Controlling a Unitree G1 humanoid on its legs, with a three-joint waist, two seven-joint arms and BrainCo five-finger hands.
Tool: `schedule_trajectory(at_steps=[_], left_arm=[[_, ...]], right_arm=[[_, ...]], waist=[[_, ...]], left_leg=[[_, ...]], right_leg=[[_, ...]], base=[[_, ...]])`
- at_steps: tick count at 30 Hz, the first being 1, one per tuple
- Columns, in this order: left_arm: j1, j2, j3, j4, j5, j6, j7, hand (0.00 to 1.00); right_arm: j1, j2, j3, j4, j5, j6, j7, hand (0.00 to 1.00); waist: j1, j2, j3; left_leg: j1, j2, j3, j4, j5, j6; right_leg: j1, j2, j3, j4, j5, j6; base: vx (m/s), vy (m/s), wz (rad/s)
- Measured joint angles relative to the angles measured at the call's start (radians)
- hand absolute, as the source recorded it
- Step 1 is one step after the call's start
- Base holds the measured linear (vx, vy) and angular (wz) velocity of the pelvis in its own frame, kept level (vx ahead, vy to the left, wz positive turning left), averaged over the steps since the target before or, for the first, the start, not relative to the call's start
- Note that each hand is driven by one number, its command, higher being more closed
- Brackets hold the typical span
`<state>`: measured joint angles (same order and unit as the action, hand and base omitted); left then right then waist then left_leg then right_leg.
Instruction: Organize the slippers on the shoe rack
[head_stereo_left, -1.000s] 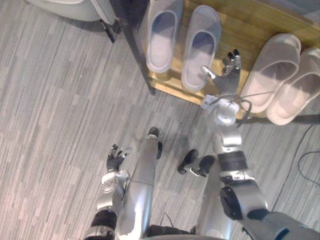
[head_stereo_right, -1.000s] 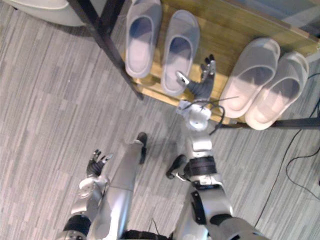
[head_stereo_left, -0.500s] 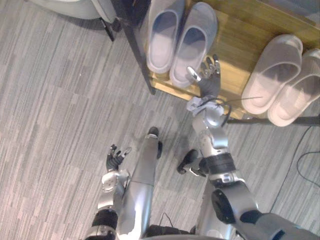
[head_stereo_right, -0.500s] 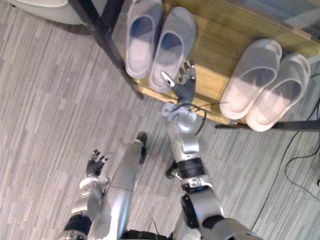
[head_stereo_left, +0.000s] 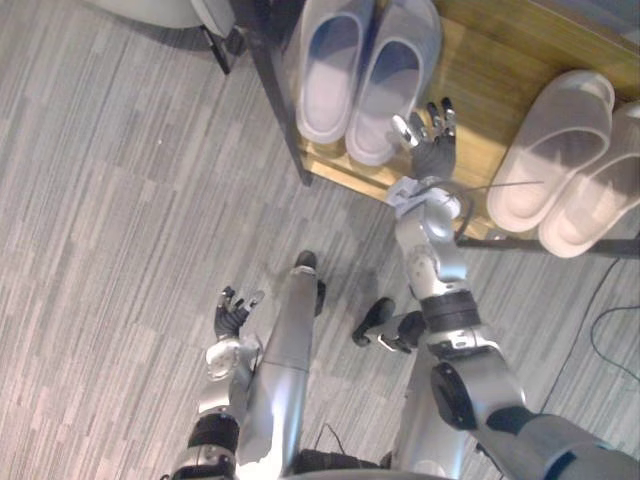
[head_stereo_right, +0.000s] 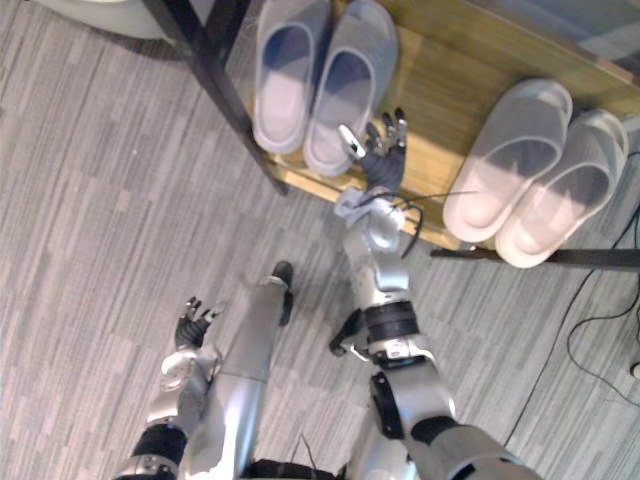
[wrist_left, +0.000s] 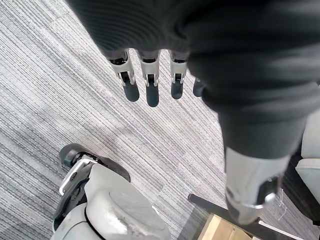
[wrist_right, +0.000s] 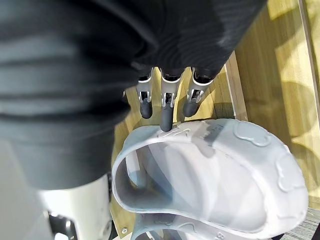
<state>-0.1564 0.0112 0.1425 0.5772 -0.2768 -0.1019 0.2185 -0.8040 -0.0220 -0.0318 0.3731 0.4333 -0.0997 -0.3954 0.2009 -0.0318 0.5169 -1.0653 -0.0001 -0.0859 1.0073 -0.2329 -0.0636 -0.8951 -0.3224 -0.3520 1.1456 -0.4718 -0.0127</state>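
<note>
Two grey slippers lie side by side at the left end of the wooden rack shelf: the left slipper and the right slipper, touching along their sides. My right hand is open just right of the right slipper's heel, palm toward it. In the right wrist view its straight fingers reach the rim of that slipper, and one fingertip touches it. My left hand hangs open low over the carpet, with its straight fingers holding nothing.
A pair of beige slippers lies at the shelf's right end, with bare wood between the two pairs. A black frame post stands at the rack's left corner. A pale seat is at the far left. Grey carpet covers the floor.
My right hand swept left and pushed the right grey slipper against the left one, closing the gap. It has since drawn back slightly to the right. The left hand stayed put.
</note>
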Motion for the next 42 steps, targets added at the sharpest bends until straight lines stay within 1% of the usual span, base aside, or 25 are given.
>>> schedule_trajectory(at_steps=[2,3,4,5,8,10,11,12,13,15,17,19,20,21,23,24,25,26,28,31,32,34,35,37,42], left_arm=[[0.001,-0.001,0.010,0.000,0.000,0.000,-0.001,0.00],[0.001,-0.004,0.028,0.004,0.000,0.000,-0.003,0.00],[0.003,-0.004,0.035,0.004,0.000,0.000,-0.004,0.00],[0.007,-0.003,0.043,0.004,0.000,-0.001,-0.004,0.00],[0.018,0.003,0.056,0.004,0.000,0.000,-0.007,0.00],[0.036,0.026,0.042,0.017,0.001,-0.001,-0.015,0.00],[0.039,0.032,0.038,0.021,0.000,-0.001,-0.016,0.00],[0.053,0.054,0.010,0.027,0.008,-0.001,-0.030,0.00],[0.064,0.067,-0.017,0.039,0.011,-0.002,-0.038,0.00],[0.073,0.077,-0.045,0.045,0.017,-0.001,-0.054,0.00],[0.094,0.101,-0.098,0.061,0.048,0.000,-0.079,0.00],[0.097,0.111,-0.107,0.082,0.062,0.001,-0.091,0.00],[0.107,0.123,-0.119,0.116,0.089,0.003,-0.099,0.00],[0.112,0.127,-0.123,0.127,0.094,0.004,-0.102,0.00],[0.147,0.148,-0.134,0.176,0.119,0.010,-0.118,0.00],[0.157,0.150,-0.134,0.197,0.127,0.014,-0.125,0.00],[0.164,0.149,-0.139,0.217,0.132,0.022,-0.133,0.00],[0.167,0.149,-0.140,0.222,0.132,0.023,-0.134,0.00],[0.194,0.127,-0.141,0.250,0.161,0.026,-0.138,0.00],[0.218,0.103,-0.141,0.281,0.182,0.028,-0.143,0.00],[0.219,0.101,-0.141,0.285,0.186,0.029,-0.143,0.00],[0.220,0.090,-0.141,0.309,0.210,0.029,-0.143,0.00],[0.221,0.090,-0.141,0.312,0.213,0.029,-0.143,0.00],[0.231,0.090,-0.141,0.330,0.220,0.029,-0.143,0.00],[0.228,0.088,-0.166,0.349,0.255,0.028,-0.143,0.00]], right_arm=[[0.008,0.000,0.012,-0.007,-0.002,0.002,0.009,0.00],[0.042,0.000,0.036,-0.030,-0.005,0.006,0.024,0.00],[0.067,0.000,0.046,-0.046,-0.016,0.011,0.031,0.00],[0.097,0.003,0.050,-0.064,-0.043,0.013,0.037,0.00],[0.200,0.001,0.087,-0.122,-0.093,0.019,0.056,0.00],[0.309,0.001,0.114,-0.144,-0.171,0.019,0.081,0.00],[0.324,0.000,0.118,-0.144,-0.181,0.019,0.084,0.00],[0.380,-0.002,0.131,-0.147,-0.209,0.019,0.099,0.00],[0.433,-0.007,0.143,-0.152,-0.247,0.019,0.112,0.00],[0.490,-0.020,0.166,-0.167,-0.289,0.019,0.127,0.00],[0.581,-0.030,0.193,-0.173,-0.356,0.019,0.168,0.00],[0.628,-0.027,0.197,-0.173,-0.357,0.019,0.185,0.00],[0.700,-0.028,0.201,-0.166,-0.360,0.022,0.213,0.00],[0.719,-0.028,0.201,-0.160,-0.363,0.023,0.220,0.00],[0.812,-0.029,0.196,-0.130,-0.398,0.031,0.254,0.00],[0.832,-0.028,0.192,-0.096,-0.408,0.032,0.264,0.00],[0.854,-0.029,0.187,-0.056,-0.435,0.034,0.270,0.00],[0.860,-0.030,0.185,-0.043,-0.436,0.034,0.271,0.00],[0.907,-0.036,0.159,0.066,-0.478,0.047,0.293,0.00],[0.927,-0.039,0.151,0.192,-0.516,0.059,0.310,0.00],[0.927,-0.038,0.149,0.207,-0.518,0.061,0.311,0.00],[0.924,-0.031,0.110,0.311,-0.545,0.065,0.314,0.00],[0.922,-0.031,0.104,0.327,-0.546,0.066,0.314,0.00],[0.907,-0.026,0.072,0.432,-0.548,0.070,0.314,0.00],[0.910,-0.028,0.070,0.485,-0.549,0.073,0.315,0.00]], waist=[[-0.004,-0.001,0.001],[-0.015,-0.004,0.002],[-0.017,-0.008,0.005],[-0.018,-0.015,0.008],[-0.034,-0.019,0.009],[-0.045,-0.034,0.013],[-0.047,-0.038,0.012],[-0.058,-0.045,0.010],[-0.068,-0.049,0.009],[-0.075,-0.054,0.007],[-0.094,-0.060,0.006],[-0.097,-0.067,0.001],[-0.107,-0.077,-0.020],[-0.112,-0.080,-0.032],[-0.140,-0.102,-0.105],[-0.148,-0.104,-0.133],[-0.151,-0.101,-0.165],[-0.152,-0.098,-0.174],[-0.153,-0.074,-0.241],[-0.156,-0.041,-0.306],[-0.156,-0.037,-0.311],[-0.159,-0.017,-0.331],[-0.159,-0.015,-0.333],[-0.159,-0.012,-0.356],[-0.165,-0.011,-0.372]], left_leg=[[0.003,0.011,0.001,0.015,-0.007,-0.002],[0.017,0.014,0.005,0.019,-0.009,0.001],[0.030,0.017,0.010,0.018,-0.011,0.002],[0.048,0.022,0.017,0.017,-0.014,0.003],[0.113,0.031,0.022,-0.011,-0.021,0.010],[0.225,0.044,0.047,-0.107,-0.001,0.005],[0.242,0.044,0.050,-0.128,0.005,0.006],[0.304,0.044,0.056,-0.203,0.031,0.005],[0.363,0.044,0.061,-0.275,0.055,0.005],[0.423,0.043,0.072,-0.351,0.080,0.006],[0.529,0.043,0.087,-0.472,0.117,0.007],[0.576,0.043,0.098,-0.521,0.132,0.006],[0.645,0.042,0.108,-0.590,0.153,0.010],[0.656,0.042,0.108,-0.604,0.155,0.010],[0.724,0.044,0.116,-0.665,0.167,0.009],[0.748,0.044,0.117,-0.685,0.167,0.009],[0.773,0.045,0.122,-0.705,0.167,0.009],[0.780,0.044,0.123,-0.712,0.167,0.009],[0.866,0.046,0.137,-0.792,0.174,0.010],[0.948,0.042,0.158,-0.900,0.205,0.013],[0.957,0.042,0.159,-0.910,0.208,0.013],[1.016,0.038,0.167,-0.968,0.225,0.014],[1.022,0.038,0.169,-0.973,0.225,0.014],[1.054,0.039,0.184,-0.993,0.227,0.014],[1.084,0.030,0.183,-1.010,0.233,0.016]], right_leg=[[0.005,0.010,0.003,0.003,0.000,-0.001],[0.020,0.011,0.006,0.003,0.001,0.000],[0.028,0.012,0.011,0.002,0.001,0.000],[0.042,0.016,0.018,-0.001,0.001,0.000],[0.103,0.031,0.021,-0.038,0.010,0.009],[0.198,0.043,0.017,-0.133,0.046,0.007],[0.211,0.043,0.016,-0.150,0.053,0.006],[0.270,0.049,0.004,-0.219,0.079,0.008],[0.322,0.061,-0.002,-0.288,0.106,0.009],[0.370,0.068,-0.006,-0.355,0.132,0.012],[0.461,0.089,-0.006,-0.470,0.178,0.021],[0.497,0.096,-0.001,-0.512,0.194,0.022],[0.555,0.107,0.000,-0.576,0.217,0.019],[0.567,0.110,-0.001,-0.592,0.221,0.021],[0.632,0.129,0.001,-0.669,0.240,0.030],[0.656,0.134,0.000,-0.698,0.245,0.034],[0.681,0.140,0.001,-0.727,0.251,0.037],[0.690,0.142,0.002,-0.736,0.254,0.039],[0.772,0.165,0.010,-0.844,0.288,0.053],[0.843,0.182,0.017,-0.954,0.332,0.062],[0.852,0.184,0.018,-0.966,0.338,0.063],[0.906,0.197,0.026,-1.024,0.361,0.069],[0.913,0.199,0.027,-1.031,0.363,0.069],[0.935,0.203,0.039,-1.053,0.371,0.070],[0.972,0.207,0.039,-1.085,0.388,0.072]], base=[[-0.02,0.002,-0.14],[-0.01,-0.002,-0.08],[-0.01,-0.003,-0.13],[-0.01,0.002,-0.20],[-0.02,0.005,-0.13],[0.00,0.009,-0.18],[0.04,0.000,-0.09],[0.06,-0.002,-0.02],[0.08,-0.002,-0.02],[0.08,0.011,-0.06],[0.13,0.015,-0.15],[0.12,0.003,-0.16],[0.15,0.002,-0.11],[0.23,0.006,-0.11],[0.21,0.010,-0.10],[0.21,0.025,-0.14],[0.12,0.023,-0.10],[0.18,0.042,-0.13],[0.18,0.048,-0.16],[0.16,0.025,-0.16],[0.14,0.008,-0.13],[0.10,0.002,-0.08],[0.04,-0.003,-0.12],[0.04,0.002,-0.17],[0.00,0.008,-0.02]])
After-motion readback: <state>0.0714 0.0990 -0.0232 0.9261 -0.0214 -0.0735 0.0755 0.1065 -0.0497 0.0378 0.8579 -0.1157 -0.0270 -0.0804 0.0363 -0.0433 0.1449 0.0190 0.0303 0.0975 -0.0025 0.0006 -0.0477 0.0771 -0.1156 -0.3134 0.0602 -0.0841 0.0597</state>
